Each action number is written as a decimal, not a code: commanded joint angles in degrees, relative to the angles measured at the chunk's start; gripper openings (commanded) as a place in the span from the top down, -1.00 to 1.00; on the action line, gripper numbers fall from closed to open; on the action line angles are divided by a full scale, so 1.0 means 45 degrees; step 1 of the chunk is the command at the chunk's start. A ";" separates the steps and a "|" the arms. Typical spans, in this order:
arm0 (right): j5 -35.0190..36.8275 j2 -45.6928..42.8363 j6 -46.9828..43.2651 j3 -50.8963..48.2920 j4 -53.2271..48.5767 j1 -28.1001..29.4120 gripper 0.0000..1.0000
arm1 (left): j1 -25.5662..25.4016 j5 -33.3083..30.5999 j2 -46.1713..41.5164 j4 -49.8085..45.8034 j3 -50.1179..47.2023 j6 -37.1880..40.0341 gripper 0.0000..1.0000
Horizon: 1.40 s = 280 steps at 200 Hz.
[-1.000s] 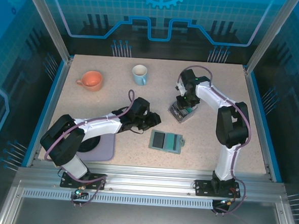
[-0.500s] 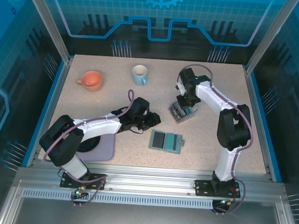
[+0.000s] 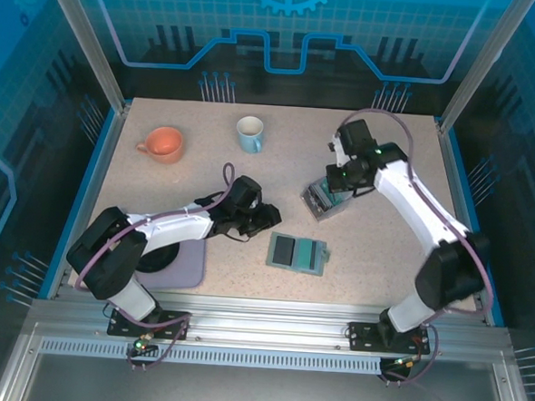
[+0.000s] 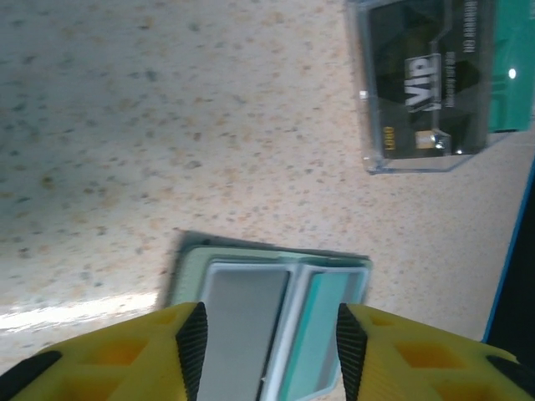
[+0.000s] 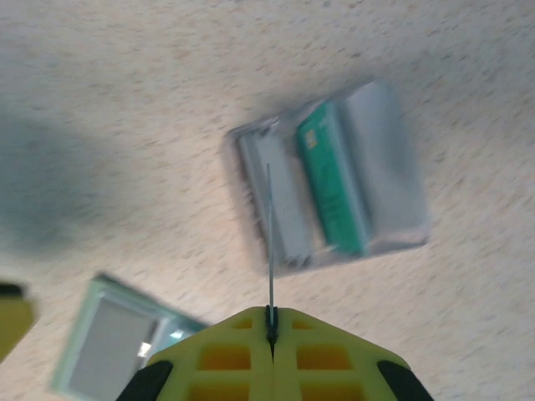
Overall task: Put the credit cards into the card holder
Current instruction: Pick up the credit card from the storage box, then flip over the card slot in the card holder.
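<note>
Speckled beige tabletop (image 3: 382, 253) inside a blue-lit enclosure, and the action sits at its middle. The flat sage-green folding card holder (image 4: 185, 276) lies open toward the near side, its long axis running left to right. A grey panel and a teal one show in its pockets, though whether those are cards is hard to tell. Just beyond it, to the far right, sits the small clear rectangular plastic box (image 5: 389, 159) with the stock of credit cards: a teal-green one (image 5: 330, 180), a white-grey one (image 5: 288, 209) and a dark one marked VIP (image 4: 426, 83).

Over that box hangs the right gripper (image 5: 270, 316), jaws pinched tight on a thin plastic card (image 5: 269, 242), seen edge-on as a dark line standing straight out from the fingertips. From there the card holder lies to the near left, close by but apart.

The left gripper (image 4: 269, 347) is the nearer arm. It hovers just left of the holder with its jaws parted and nothing between the pads, and the holder shows framed in the gap beyond them.

So the carry looks short. The held card has to travel near and left, then turn so its edge lines up with a pocket mouth. Judging by its position, the left arm is placed to steady the holder.
</note>
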 commanded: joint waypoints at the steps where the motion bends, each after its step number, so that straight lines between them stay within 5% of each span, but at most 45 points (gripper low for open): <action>1: -0.1419 -0.1062 0.3322 -0.2048 0.0701 0.1135 1.00 | 0.0142 0.0336 -0.0195 -0.0695 -0.0343 0.0479 0.02; 64: 0.0473 -0.2539 0.7183 -0.6230 0.1926 0.4135 1.00 | 0.0149 0.1394 0.0363 -0.0254 -0.0553 0.0687 -0.07; 95: 0.1491 -0.2965 0.7469 -0.7164 0.1503 0.4043 1.00 | 0.0103 0.1774 0.0868 -0.0214 -0.0309 0.0770 -0.09; 155: -0.0312 -0.3081 0.7153 -0.8023 0.2955 0.3338 1.00 | 0.0026 0.2085 0.1421 -0.0406 0.0026 0.0971 -0.08; 280: -0.0893 -0.3602 0.7296 -0.8610 0.3327 0.2578 1.00 | -0.0329 0.1961 0.1831 -0.0706 0.0017 0.0909 0.20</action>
